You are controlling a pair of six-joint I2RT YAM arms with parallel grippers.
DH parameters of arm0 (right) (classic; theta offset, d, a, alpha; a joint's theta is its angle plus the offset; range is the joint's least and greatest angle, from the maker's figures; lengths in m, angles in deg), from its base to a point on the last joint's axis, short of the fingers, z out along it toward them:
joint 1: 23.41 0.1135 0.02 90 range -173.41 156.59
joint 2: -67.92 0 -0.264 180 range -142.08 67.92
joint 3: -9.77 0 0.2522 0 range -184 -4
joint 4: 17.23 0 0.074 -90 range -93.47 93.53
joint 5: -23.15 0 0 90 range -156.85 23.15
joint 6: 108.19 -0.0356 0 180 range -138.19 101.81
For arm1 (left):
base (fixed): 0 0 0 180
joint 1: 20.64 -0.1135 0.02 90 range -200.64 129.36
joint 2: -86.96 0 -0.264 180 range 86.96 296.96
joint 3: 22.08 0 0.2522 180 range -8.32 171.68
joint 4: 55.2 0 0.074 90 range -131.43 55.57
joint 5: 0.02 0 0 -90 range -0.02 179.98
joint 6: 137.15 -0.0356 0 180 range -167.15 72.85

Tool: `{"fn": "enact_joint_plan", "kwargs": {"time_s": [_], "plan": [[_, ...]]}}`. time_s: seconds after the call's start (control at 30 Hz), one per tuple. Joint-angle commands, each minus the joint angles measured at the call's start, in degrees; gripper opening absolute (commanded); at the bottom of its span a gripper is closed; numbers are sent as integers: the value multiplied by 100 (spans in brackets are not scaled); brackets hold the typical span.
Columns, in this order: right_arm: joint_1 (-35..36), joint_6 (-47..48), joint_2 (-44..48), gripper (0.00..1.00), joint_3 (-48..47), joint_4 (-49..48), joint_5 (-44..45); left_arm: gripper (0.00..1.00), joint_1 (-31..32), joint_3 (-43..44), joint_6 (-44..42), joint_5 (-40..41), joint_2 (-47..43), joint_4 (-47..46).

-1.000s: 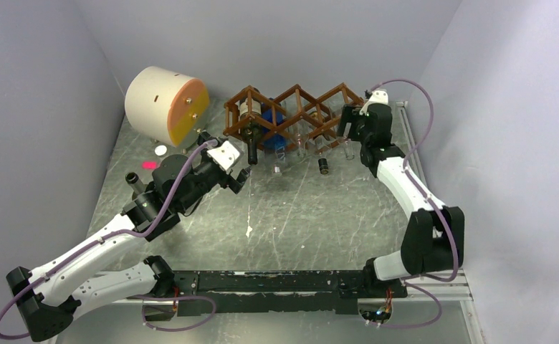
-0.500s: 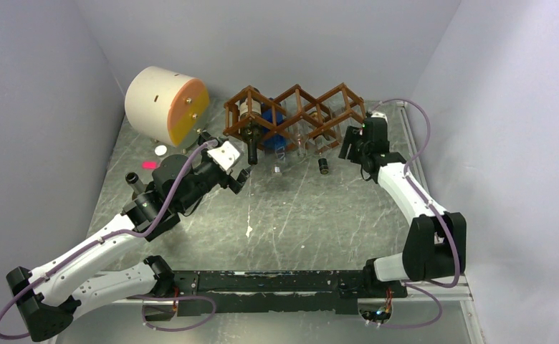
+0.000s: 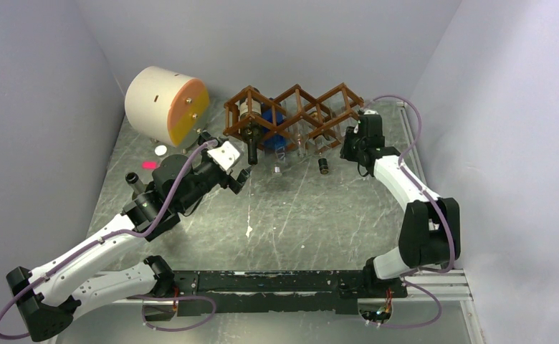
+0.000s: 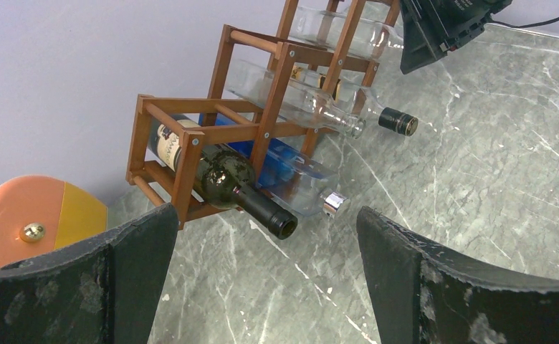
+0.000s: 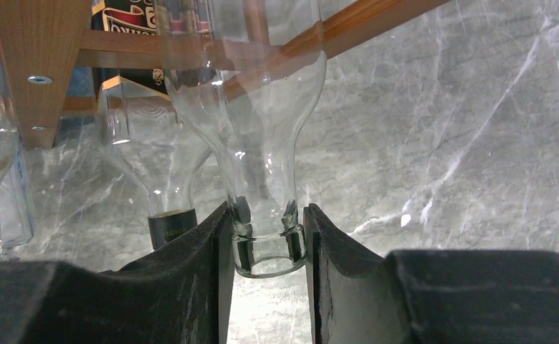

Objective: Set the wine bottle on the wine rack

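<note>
Wine rack [image 3: 294, 115]: reddish-brown lattice, set at the far side of the grey marbled tabletop [image 3: 305, 208]; wine bottle [image 5: 262, 129]: clear glass, laid in the rack at its right end, neck projecting toward the near side; its open mouth is clamped between the jaws of the right gripper [image 5: 268, 240]; left gripper [image 3: 239, 179]: poised just in front of the rack's left end, jaws spread wide, nothing gripped; a dark green bottle [image 4: 223, 175], a blue bottle [image 4: 276, 165] and a dark-capped clear bottle [image 4: 312, 107] are lodged in other cells; a cream-and-orange cylinder [image 3: 165, 106] is laid left of the rack.
</note>
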State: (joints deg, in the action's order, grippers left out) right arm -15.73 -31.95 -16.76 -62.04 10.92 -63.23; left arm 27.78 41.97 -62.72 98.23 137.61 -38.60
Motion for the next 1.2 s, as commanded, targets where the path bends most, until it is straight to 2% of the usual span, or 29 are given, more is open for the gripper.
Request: {"fn": "enact_joint_plan", "kwargs": {"time_s": [0.0, 0.07, 0.17, 0.27, 0.47, 0.7, 0.97, 1.17], "plan": [[-48, 110, -135, 32, -303, -204, 97, 98, -29, 4, 70, -85, -29, -151], [-49, 95, -160, 38, -358, -143, 97, 98, -26, 5, 63, -76, -40, -150], [-48, 56, -122, 59, -438, 32, 72, 98, -22, 20, 93, -82, -44, -144], [-48, -8, 68, 67, -458, 204, 5, 98, -23, 20, 145, -115, -93, -158], [-41, -187, 724, 68, -415, 532, -107, 98, -28, 290, 335, 200, -63, -63], [-39, -553, 1525, 68, -337, 636, -574, 98, -317, 924, 681, 1360, 321, 369], [-31, -488, 2212, 68, -460, 588, -1724, 98, -1898, 1704, 1924, 1455, 610, 1516], [14, -517, 2682, 68, -192, 252, -2157, 98, -2923, 2022, 2872, 1977, 537, 2529]]}}
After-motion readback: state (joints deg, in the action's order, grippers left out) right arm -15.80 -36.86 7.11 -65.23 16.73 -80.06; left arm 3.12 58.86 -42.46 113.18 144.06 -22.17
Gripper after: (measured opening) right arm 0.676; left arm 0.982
